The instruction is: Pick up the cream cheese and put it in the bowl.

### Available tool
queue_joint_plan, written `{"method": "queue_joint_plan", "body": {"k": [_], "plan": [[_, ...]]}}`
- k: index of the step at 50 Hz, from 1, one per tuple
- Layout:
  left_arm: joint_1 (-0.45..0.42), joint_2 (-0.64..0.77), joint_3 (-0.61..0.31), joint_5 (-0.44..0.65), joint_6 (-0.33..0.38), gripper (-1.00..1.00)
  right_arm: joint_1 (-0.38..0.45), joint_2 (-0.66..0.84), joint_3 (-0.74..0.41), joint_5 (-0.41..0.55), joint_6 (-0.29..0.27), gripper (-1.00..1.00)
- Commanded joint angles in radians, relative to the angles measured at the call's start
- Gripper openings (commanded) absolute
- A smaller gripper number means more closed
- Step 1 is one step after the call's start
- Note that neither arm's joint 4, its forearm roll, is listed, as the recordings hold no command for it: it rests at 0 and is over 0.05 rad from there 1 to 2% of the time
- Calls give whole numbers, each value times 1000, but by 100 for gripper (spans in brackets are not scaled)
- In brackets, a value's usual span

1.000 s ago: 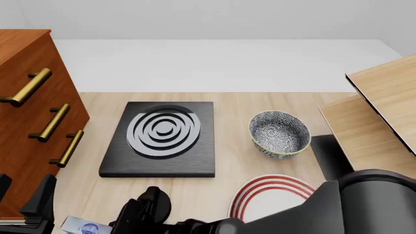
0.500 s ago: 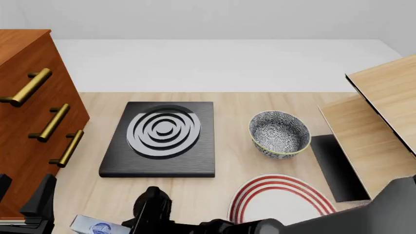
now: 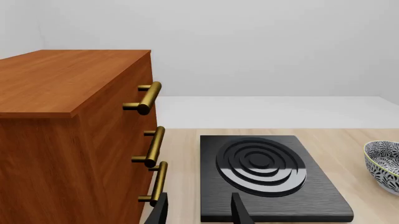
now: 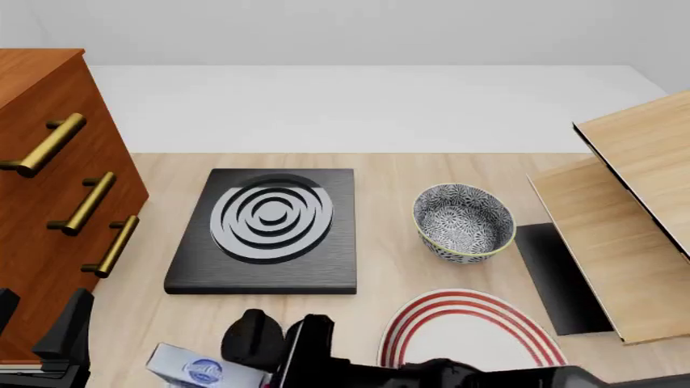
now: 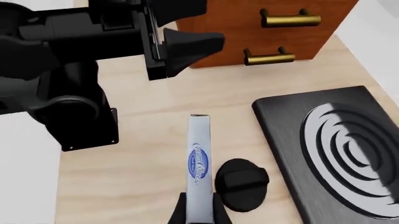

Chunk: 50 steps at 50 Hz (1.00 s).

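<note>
both arms are matte black, blocky links with rounded joints, no markings.

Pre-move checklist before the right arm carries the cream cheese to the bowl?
1. Right claw shut on the small silver-grey cream cheese box with blue round logo: ok.
2. Box lifted off the table: cannot tell.
3. Deep grey-and-white speckled bowl upright, nothing inside: ok.
4. Black stove plate with grey rings and black knob lie beside the route: cannot tell on clearance.
5. Left claw open, holding nothing: ok.
6. White plate with red rings lies before the bowl, must not receive the box: ok.
</note>
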Motion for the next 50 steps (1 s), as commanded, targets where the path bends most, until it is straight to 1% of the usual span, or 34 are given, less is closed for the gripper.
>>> {"method": "queue_joint_plan", "body": {"k": [1,3,9,15,17,19,21,22,30,36,41,42,43,46,49,50], "plan": [[0,0,0,0,0,100,-32,-141,62,59,-4,-100],[0,0,0,0,0,100,-49,-169,76,74,-14,-100],[0,0,0,0,0,100,-73,-229,93,116,-21,-100],[0,0,0,0,0,100,-126,-319,108,192,-41,-100],[0,0,0,0,0,100,-156,-348,111,220,-55,-100],[0,0,0,0,0,100,-170,-380,108,256,-51,-100],[0,0,0,0,0,100,-191,-408,108,288,-65,-100],[0,0,0,0,0,100,-191,-409,108,289,-65,-100],[0,0,0,0,0,100,-269,-506,93,411,-94,-100],[0,0,0,0,0,100,-315,-552,88,470,-112,-100],[0,0,0,0,0,100,-363,-598,68,547,-117,-100],[0,0,0,0,0,100,-363,-598,68,547,-117,-100],[0,0,0,0,0,100,-384,-608,65,567,-119,-100],[0,0,0,0,0,100,-401,-612,63,582,-124,-100],[0,0,0,0,0,100,-440,-628,41,624,-130,-100],[0,0,0,0,0,100,-440,-628,41,624,-130,-100]]}}
